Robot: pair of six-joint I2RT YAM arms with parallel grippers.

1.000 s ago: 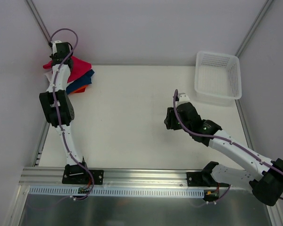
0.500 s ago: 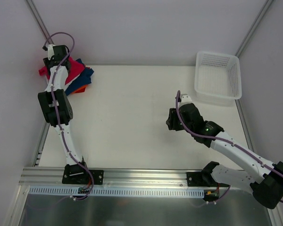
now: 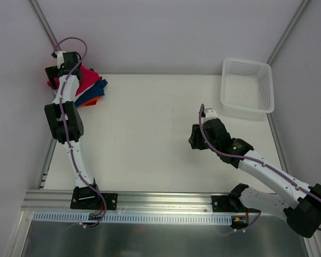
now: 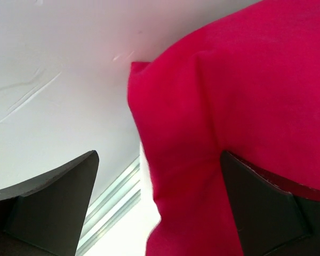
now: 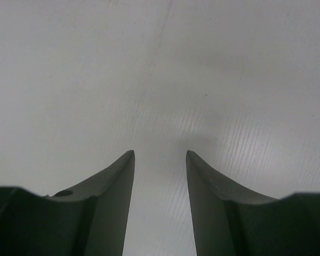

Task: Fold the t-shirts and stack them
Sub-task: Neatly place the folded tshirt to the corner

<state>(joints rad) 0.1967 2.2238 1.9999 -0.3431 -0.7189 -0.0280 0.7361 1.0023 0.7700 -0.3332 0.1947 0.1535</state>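
Five visible t-shirts [image 3: 91, 85], one basket [image 3: 245, 109]

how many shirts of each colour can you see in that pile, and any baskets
red t-shirt: 2
white t-shirt: 1
dark blue t-shirt: 1
orange t-shirt: 1
white basket: 1
total: 6
Any further shirts lower in the pile are hidden.

Bright, even, diffuse light; overhead view sharp. Right fingers [image 5: 114, 208] out of focus, faint shadow ahead.
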